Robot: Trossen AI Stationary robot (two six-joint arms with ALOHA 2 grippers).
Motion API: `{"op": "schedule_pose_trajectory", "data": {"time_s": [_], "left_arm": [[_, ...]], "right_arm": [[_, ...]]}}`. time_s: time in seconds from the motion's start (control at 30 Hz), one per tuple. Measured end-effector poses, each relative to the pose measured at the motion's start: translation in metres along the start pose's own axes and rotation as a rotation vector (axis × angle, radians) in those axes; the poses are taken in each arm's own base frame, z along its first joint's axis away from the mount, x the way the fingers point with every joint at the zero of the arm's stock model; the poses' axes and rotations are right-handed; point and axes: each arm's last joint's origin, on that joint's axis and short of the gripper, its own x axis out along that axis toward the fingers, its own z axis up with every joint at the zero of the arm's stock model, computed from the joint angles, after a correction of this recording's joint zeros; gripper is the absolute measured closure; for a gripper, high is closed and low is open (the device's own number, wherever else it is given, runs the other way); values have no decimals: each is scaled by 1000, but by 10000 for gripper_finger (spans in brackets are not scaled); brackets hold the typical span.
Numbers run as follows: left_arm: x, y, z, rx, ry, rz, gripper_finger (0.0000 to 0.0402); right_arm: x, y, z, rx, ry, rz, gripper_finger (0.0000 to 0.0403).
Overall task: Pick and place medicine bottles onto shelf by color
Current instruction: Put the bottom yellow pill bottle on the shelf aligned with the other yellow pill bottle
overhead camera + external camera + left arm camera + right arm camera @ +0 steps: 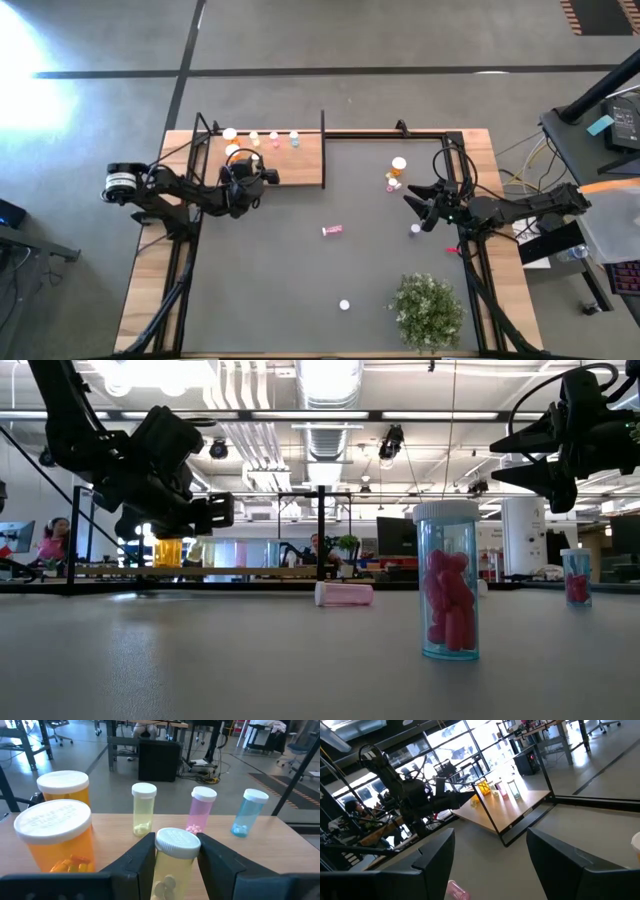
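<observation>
The shelf (pixel 290 165) lies at the mat's far left. Along its far edge stand two large orange medicine bottles (pixel 62 787) (pixel 55 837), a yellow-green one (pixel 144 810), a pink one (pixel 202 810) and a blue one (pixel 248 812). Over the shelf's near part, my left gripper (pixel 175 847) is shut on another yellow-green bottle (pixel 172 870). My right gripper (pixel 415 205) hovers open at the mat's right. On the mat, a pink bottle (pixel 332 231) lies on its side. Others stand upright (pixel 398 165) (pixel 415 230) (pixel 344 305). My left gripper pinches the yellow-green bottle between its two fingers (pixel 142 852), on the body's sides just under the white cap (pixel 175 840). The fingers come about level from the table's near side. The bottle stands upright. Its base is hidden by the gripper.
A green bushy plant (pixel 428 310) stands at the mat's near right. A thin black frame (pixel 385 134) runs along the mat's far edge, with an upright post (pixel 323 150) at the shelf's right side. In the low view, a blue bottle of pink pills (pixel 447 580) stands near the camera.
</observation>
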Motion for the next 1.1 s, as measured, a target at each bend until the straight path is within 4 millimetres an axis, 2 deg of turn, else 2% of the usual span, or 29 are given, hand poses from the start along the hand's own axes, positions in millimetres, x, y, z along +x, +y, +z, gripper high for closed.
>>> {"op": "schedule_pose_trajectory", "data": {"time_s": [0.67,1.1], "left_arm": [[0,-8,2,-31,73,-140,286],[0,-9,3,25,69,-148,286]], "right_arm": [[0,0,0,0,0,0,165],[0,0,0,0,0,0,165]]}}
